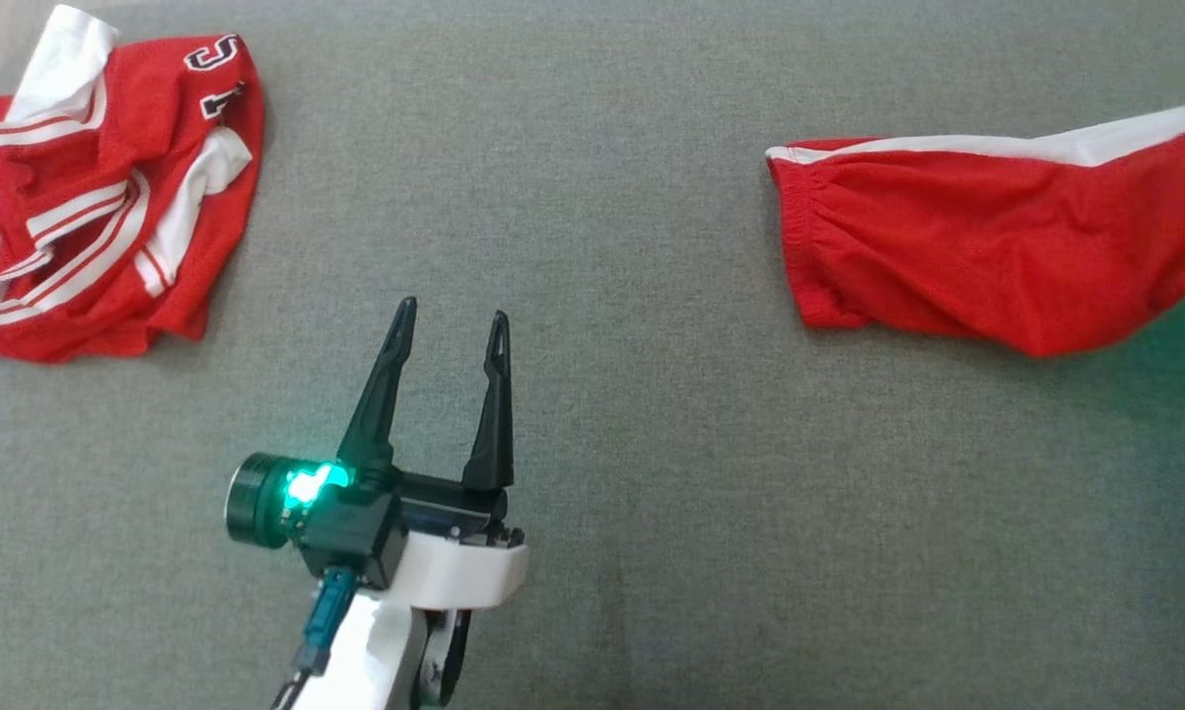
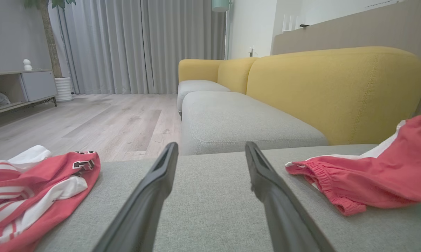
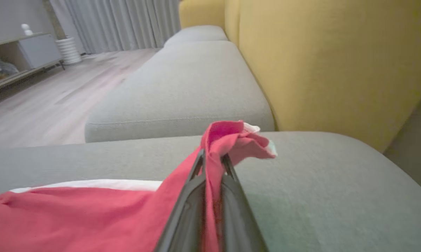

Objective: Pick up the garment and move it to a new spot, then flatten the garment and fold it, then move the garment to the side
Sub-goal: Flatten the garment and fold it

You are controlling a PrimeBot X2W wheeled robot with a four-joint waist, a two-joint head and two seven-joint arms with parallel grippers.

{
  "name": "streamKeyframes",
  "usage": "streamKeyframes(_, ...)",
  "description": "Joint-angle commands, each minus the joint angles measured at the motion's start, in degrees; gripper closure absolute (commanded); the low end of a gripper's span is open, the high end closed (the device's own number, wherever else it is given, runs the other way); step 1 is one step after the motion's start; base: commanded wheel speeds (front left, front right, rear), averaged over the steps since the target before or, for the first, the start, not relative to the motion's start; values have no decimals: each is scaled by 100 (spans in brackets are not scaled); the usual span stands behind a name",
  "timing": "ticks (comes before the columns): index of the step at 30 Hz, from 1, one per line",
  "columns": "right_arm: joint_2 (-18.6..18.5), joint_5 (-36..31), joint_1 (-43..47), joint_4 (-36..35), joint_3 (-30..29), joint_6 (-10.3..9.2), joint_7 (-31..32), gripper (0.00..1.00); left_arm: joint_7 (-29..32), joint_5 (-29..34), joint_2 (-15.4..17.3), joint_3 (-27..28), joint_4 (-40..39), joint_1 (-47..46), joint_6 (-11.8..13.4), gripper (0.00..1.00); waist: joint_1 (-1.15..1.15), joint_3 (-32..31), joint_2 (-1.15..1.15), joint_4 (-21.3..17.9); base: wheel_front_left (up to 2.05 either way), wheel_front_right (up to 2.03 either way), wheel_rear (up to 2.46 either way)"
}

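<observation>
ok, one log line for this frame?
right gripper: shut on red shorts | left gripper: open, empty | red shorts: one end lifted | red jersey: crumpled, far left

Three cameras on one grey sofa seat (image 1: pixel 652 493).
My head camera looks straight down on the seat from high up. My left wrist camera sits low, just over the seat, looking along the left hand (image 2: pixel 211 145) at the yellow sofa back (image 2: pixel 336 91) and the room. My right wrist camera is low too, very near the red shorts (image 3: pixel 74 217). All three see those shorts.
</observation>
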Motion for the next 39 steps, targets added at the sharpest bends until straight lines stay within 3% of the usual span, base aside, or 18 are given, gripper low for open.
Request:
streamKeyframes(1, -61, -228, -30, -438, 129, -5, -92, 100, -28, 93, 43, 155, -125, -26, -10, 0, 0, -47, 0, 26, 0, 0, 0)
streamKeyframes(9, 582, -990, 226, -1823, 612, -5, 444, 100, -28, -7, 43, -12, -62, 67, 11, 0, 0, -203, 0, 273, 0, 0, 0)
streamKeyframes(13, 993, -1038, 550, -2237, 926, -5, 759, 100, -28, -90, 43, -68, -74, 96, 42, 0, 0, -262, 0, 410, 0, 0, 0)
streamKeyframes(14, 1129, -1011, 687, -2311, 987, -5, 853, 90, -28, -135, 43, -79, -93, 106, 52, 0, 0, -281, 0, 456, 0, 0, 0)
streamKeyframes(15, 1241, -1025, 826, -2347, 1045, -5, 938, 37, -28, -165, 43, -90, -106, 120, 60, 0, 0, -302, 0, 497, 0, 0, 0)
streamKeyframes(16, 1338, -1077, 958, -2362, 1074, -5, 964, 0, -28, -186, 43, -101, -116, 134, 66, 0, 0, -319, 0, 536, 0, 0, 0)
streamKeyframes(20, 1642, -1198, 1460, -2410, 1011, -5, 719, 0, -28, -252, 43, -150, -151, 183, 81, 0, 0, -423, 0, 677, 0, 0, 0)
streamKeyframes(27, 2050, -1232, 2177, -2701, 191, -5, -215, 0, -28, -243, 43, 46, -149, 520, 105, 0, 0, -822, 0, 583, 0, 0, 0)
streamKeyframes(33, 2353, -1707, 2986, -3257, -786, -5, -277, 0, -28, -200, 43, 331, -152, 1034, 107, 0, 0, -1283, 0, 396, 0, 0, 0)
streamKeyframes(39, 2542, -2346, 3712, -3479, -1251, -5, -278, 0, -28, -216, 43, 562, -134, 1492, 159, 0, 0, -1597, 0, 285, 0, 0, 0)
